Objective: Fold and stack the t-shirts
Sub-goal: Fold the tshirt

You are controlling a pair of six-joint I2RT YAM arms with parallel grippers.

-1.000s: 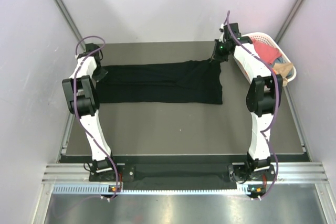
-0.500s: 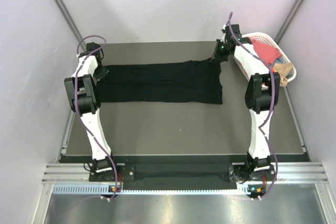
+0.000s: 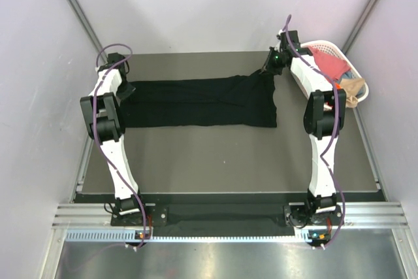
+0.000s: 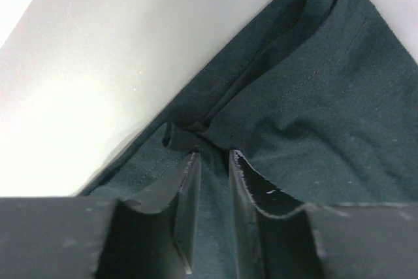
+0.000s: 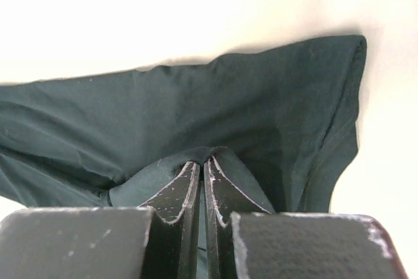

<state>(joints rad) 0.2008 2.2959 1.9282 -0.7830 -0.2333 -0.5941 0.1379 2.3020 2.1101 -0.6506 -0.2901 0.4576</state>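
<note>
A large black t-shirt (image 3: pixel 196 102) lies in a long folded band across the back of the dark table (image 3: pixel 215 155). My left gripper (image 3: pixel 125 89) sits low over its left end. In the left wrist view its jaws stand slightly apart (image 4: pixel 212 156), with the cloth (image 4: pixel 313 96) lying slack under them and a small pucker at the tips. My right gripper (image 3: pixel 268 70) is at the shirt's far right corner. Seen from the right wrist, it is shut (image 5: pixel 201 163) on a raised fold of the black cloth (image 5: pixel 196 109).
A white slatted basket (image 3: pixel 360 89) stands at the back right of the table, close behind the right arm. It holds a red-orange shirt (image 3: pixel 330 66) and a beige one (image 3: pixel 353 89). Grey walls close in both sides.
The left jaws have parted and let go of the shirt's left end. The right gripper has shifted slightly back, still pinching its corner.
</note>
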